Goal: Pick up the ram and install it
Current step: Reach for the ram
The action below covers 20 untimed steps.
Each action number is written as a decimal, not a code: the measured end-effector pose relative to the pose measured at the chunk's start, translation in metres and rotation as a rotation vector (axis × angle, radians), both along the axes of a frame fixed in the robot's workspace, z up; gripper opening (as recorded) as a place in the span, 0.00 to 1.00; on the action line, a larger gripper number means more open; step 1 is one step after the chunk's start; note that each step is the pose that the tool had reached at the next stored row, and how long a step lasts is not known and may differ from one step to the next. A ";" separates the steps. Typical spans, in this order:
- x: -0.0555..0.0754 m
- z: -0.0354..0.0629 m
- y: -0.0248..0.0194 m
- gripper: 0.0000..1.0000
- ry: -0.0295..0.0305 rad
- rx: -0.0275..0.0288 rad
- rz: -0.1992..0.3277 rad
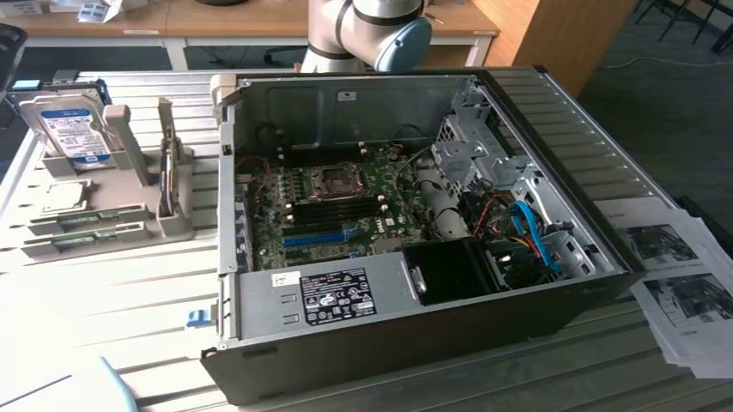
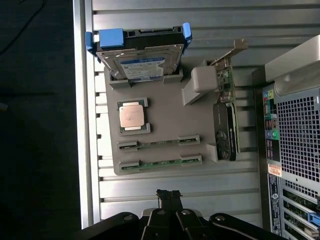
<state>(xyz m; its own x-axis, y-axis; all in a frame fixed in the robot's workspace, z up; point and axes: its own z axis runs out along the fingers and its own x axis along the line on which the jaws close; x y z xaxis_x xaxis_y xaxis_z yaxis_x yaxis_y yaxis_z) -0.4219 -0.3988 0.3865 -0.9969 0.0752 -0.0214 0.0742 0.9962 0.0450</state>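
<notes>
Two rams, thin green sticks, lie side by side in slots of a grey holder (image 2: pixel 160 127). One ram (image 2: pixel 159 142) is farther from my gripper, the other ram (image 2: pixel 160 163) is the closer one. In the exterior view they sit at the holder's front, ram (image 1: pixel 82 225) and ram (image 1: pixel 78 244), left of the open computer case (image 1: pixel 378 300). My gripper (image 2: pixel 169 194) hovers above the table, a short way off the holder's ram side, fingers shut with nothing in them. The arm (image 1: pixel 369 27) stands behind the case.
The holder also carries a hard drive (image 2: pixel 140 62) with a blue-white label, a processor (image 2: pixel 132 116) and a graphics card (image 2: pixel 225 127). Inside the case lies the motherboard (image 1: pixel 332 202) with dark slots and a blue slot (image 1: pixel 315 238). Printed sheets (image 1: pixel 681 275) lie to the exterior view's right.
</notes>
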 end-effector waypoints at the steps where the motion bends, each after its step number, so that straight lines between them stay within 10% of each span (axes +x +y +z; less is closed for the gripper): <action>1: 0.000 0.0000 0.0000 0.09 0.0000 0.0000 0.000; 10: 0.000 -0.0023 0.0026 0.09 0.0001 -0.0001 0.000; 20: 0.000 -0.0054 0.0182 0.09 0.0001 0.0000 0.000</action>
<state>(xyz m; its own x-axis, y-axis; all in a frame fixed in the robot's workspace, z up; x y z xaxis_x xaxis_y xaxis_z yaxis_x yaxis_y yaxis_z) -0.4219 -0.3807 0.3811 -0.9969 0.0753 -0.0213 0.0743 0.9962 0.0449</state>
